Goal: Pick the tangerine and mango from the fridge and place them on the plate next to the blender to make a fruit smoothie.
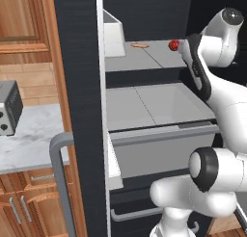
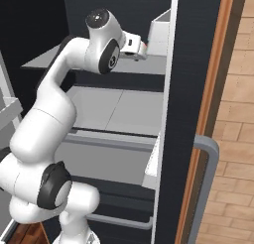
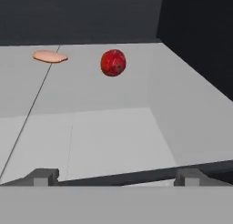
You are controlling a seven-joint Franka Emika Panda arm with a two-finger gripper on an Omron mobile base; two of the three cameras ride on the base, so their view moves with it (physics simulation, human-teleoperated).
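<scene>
Mango (image 3: 113,62), round, glossy, seemingly smooth-skinned.

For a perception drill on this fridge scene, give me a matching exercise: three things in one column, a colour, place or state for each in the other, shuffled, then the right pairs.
Things:
1. mango
2. flat strip
3. gripper

Descriptions:
A. pale orange, lying flat on the shelf
B. open, holding nothing
C. red and round, near the shelf's back

Pairs: 1-C, 2-A, 3-B
</scene>
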